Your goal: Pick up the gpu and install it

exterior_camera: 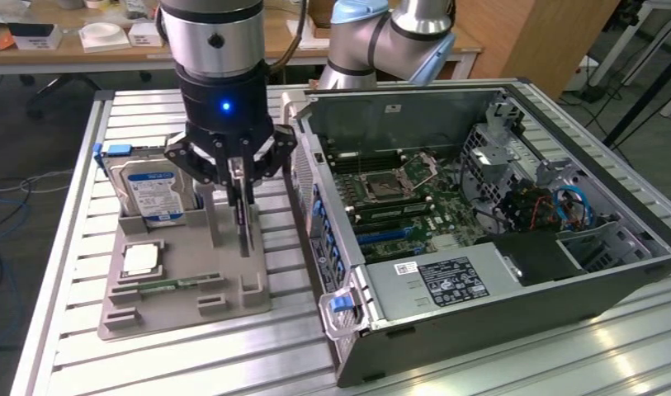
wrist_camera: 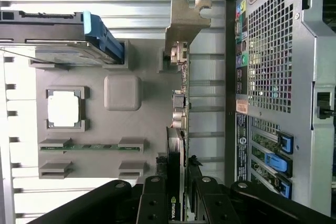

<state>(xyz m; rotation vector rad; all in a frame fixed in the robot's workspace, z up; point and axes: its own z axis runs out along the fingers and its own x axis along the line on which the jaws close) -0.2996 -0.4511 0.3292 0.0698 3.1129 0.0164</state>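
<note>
Above grey tray (exterior_camera: pixel 170 312), gpu (wrist_camera: pixel 180 106) runs on edge, bracket toward hard drive (exterior_camera: pixel 153 194).

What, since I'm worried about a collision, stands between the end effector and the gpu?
Nothing visible. The end effector holds the upright gpu by its upper edge above the grey tray; the hard drive stands apart, toward the exterior view's left.
</note>
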